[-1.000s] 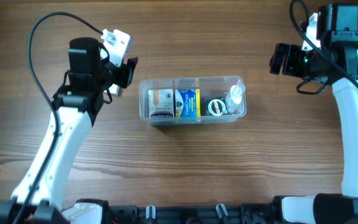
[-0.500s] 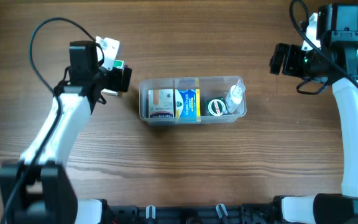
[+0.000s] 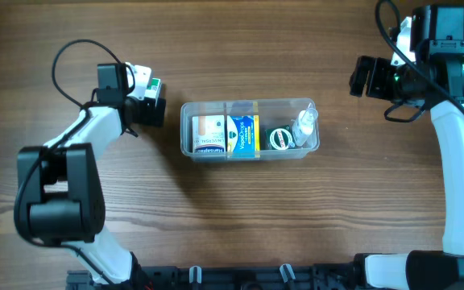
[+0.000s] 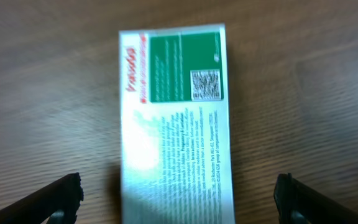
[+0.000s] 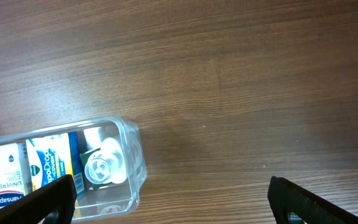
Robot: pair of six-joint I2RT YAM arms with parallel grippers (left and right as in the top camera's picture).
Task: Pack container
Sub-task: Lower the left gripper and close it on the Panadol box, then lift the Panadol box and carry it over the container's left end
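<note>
Wood-grain table [image 3: 296, 209] from overhead: since a second ago my left arm has folded back leftward. The left gripper [image 3: 153, 111] has opened, jaws spread, by a white-and-green box [image 3: 143, 80] just left of the container [image 3: 284, 102]. The container sits unmoved mid-table, holding small boxes [image 3: 228, 133], a round tin [image 3: 280, 138] and a clear bottle [image 3: 303, 125]. My right gripper [image 3: 361, 76] hangs released, well apart. Left wrist: the box lies flat between my fingers [image 4: 58, 196], untouched. Right wrist: the container's end shows at lower left, with bare wood elsewhere.

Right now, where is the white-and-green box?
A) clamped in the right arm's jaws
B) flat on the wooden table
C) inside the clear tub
B: the white-and-green box lies flat on the wooden table, outside the clear tub, with nothing gripping it.
</note>
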